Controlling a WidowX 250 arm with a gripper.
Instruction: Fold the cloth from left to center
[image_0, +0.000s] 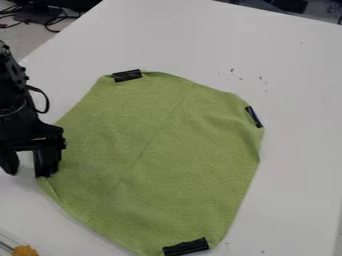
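Note:
The black gripper (28, 167) hangs at the left edge of the camera view, open, with bare white table showing between its two fingers. Its right finger is at the left corner of the green cloth (160, 155); whether it touches the fabric I cannot tell. The cloth lies spread out, mostly flat, with a faint crease running diagonally across its middle and small wrinkles near the right side. Black strips mark its top (127, 75), right (254, 117) and bottom (186, 247) corners.
White table (300, 150) surrounds the cloth. An orange-yellow object (25, 250) sits at the bottom left corner of the view. Dark cables (50, 22) lie beyond the table's upper left edge.

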